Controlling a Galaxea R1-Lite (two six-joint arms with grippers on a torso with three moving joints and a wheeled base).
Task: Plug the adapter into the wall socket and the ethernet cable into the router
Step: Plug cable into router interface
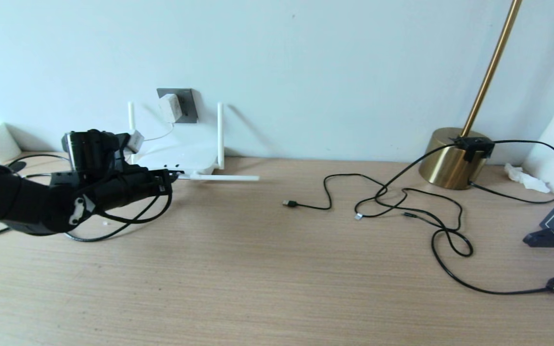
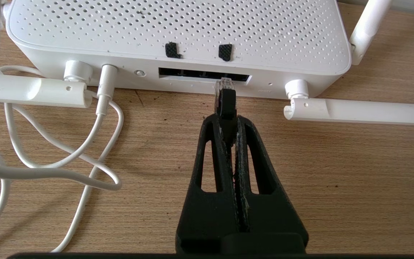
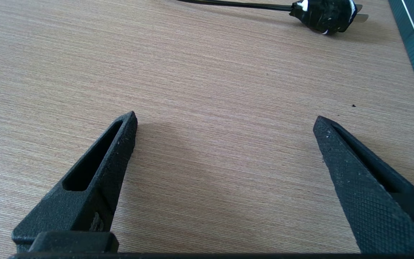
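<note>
Step in hand: the second half of the task — seating the ethernet cable [image 2: 225, 102] in the router [image 2: 178, 32]. The adapter [image 1: 169, 108] already sits in the wall socket [image 1: 188, 103] above the router, so that half looks done.

Left gripper [image 2: 228, 120]: clamped tight on the black boot of the cable's plug, low over the table [image 1: 277, 269] just in front of the router's port edge.

Plug position: its clear tip stands at the mouth of the dark port strip [image 2: 203, 75], toward that strip's right end in the left wrist view. Whether it has entered a port or only touches the edge, I cannot tell.

Plug axis: the long axis runs in line with the gripper's fingers, straight at the router's back face and roughly level with the table; the clear end leads, the black cable trails back under the arm in a loop.

Next move (a judgement): a short straight push along that same axis until the clip latches — no twist, since the plug looks square to the opening. Then the jaws part and the arm backs off.

Risk: the router is light and may slide toward the wall under the push.

Right gripper [image 3: 225, 120]: jaws spread wide, holding nothing, parked over bare table near a black mains plug [image 3: 323, 14].
</note>
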